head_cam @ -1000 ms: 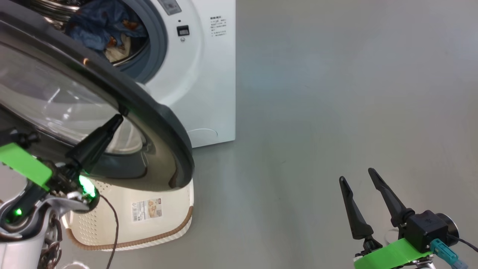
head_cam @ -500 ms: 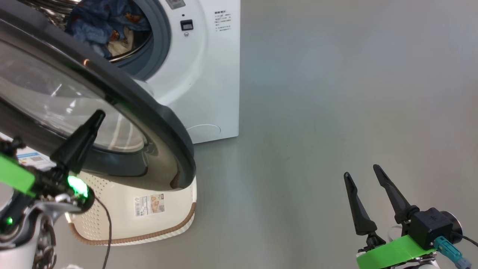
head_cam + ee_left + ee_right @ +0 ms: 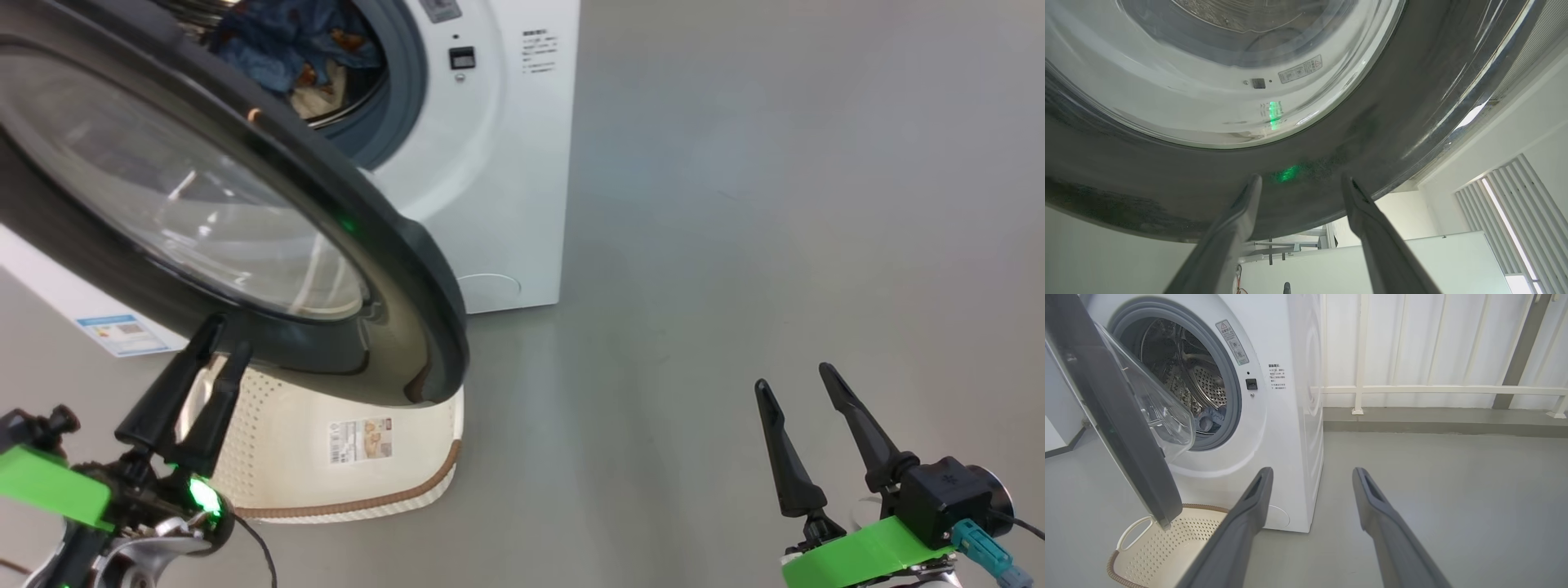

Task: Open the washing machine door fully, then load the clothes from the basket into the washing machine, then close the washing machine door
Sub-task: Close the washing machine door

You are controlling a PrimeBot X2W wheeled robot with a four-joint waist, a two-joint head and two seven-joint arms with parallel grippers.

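The white washing machine [image 3: 506,163] stands at the top of the head view, and the clothes [image 3: 302,49], blue with orange prints, lie in its drum. The washing machine door [image 3: 384,269] hangs partly open, its black rim over the cream basket [image 3: 367,482]. My left gripper [image 3: 229,335] is open just under the rim's lower edge. In the left wrist view the left gripper [image 3: 1301,177] has nothing between its fingers, with the door's rim [image 3: 1167,183] close ahead. My right gripper [image 3: 796,380] is open over bare floor at the lower right. The right wrist view shows the door [image 3: 1118,428], drum clothes [image 3: 1208,418] and basket [image 3: 1167,547].
Grey floor [image 3: 775,204] spreads to the right of the machine. A white panel with a small blue sticker [image 3: 122,335] shows left of the door. Behind the machine in the right wrist view run a white railing [image 3: 1433,390] and a pale wall.
My left gripper has dropped from the door's inner rim to below its lower edge, and its fingers have parted. The head camera has shifted, sliding the scene to the right. The right gripper stays put.
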